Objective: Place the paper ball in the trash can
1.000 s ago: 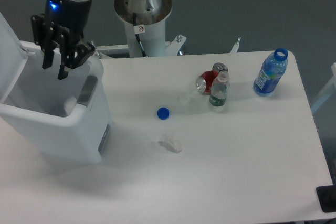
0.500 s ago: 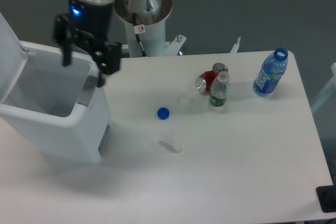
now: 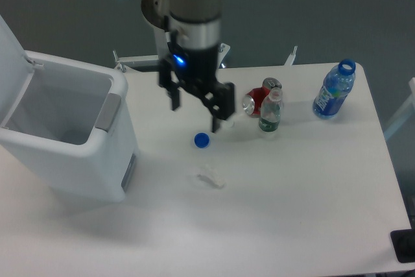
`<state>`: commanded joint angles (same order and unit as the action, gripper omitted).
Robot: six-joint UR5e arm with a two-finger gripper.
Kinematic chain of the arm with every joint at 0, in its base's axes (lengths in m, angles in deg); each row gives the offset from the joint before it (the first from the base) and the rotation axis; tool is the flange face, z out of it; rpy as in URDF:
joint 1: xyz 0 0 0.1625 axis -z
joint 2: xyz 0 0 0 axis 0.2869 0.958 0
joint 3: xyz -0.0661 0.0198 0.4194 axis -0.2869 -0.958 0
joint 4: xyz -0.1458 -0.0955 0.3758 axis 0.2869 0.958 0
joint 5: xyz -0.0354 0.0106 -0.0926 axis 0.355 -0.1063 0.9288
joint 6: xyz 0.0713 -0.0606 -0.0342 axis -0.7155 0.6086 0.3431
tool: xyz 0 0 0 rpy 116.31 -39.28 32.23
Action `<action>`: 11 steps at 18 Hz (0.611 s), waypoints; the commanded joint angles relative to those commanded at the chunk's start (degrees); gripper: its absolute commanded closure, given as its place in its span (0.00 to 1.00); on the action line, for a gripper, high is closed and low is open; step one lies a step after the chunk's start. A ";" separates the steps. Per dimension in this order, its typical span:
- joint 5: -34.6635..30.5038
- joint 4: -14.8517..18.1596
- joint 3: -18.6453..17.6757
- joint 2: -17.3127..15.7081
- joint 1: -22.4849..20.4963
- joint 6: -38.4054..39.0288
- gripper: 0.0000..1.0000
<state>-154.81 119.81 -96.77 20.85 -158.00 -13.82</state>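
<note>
We see the gripper up over the table, just above the blue cap, with its two fingers wide apart and nothing held between them. The bin sits at the left with its lid tipped back, and we cannot see the paper ball anywhere, not even in the part of the bin's inside that shows. Below the cap lies a flat paper scrap, and to the right stand a red can, a small bottle and a blue bottle.
</note>
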 joint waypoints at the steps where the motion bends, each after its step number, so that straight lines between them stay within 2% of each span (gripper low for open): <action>1: -0.61 -0.09 0.18 1.49 -0.26 -1.05 0.00; 4: -3.60 -0.62 0.62 5.19 -1.76 -2.47 0.00; 7: -3.61 -0.88 1.49 7.82 -4.30 -4.66 0.00; 11: -3.52 -3.69 3.52 11.43 -5.63 -7.57 0.00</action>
<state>-158.33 116.12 -93.25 32.28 -163.62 -21.39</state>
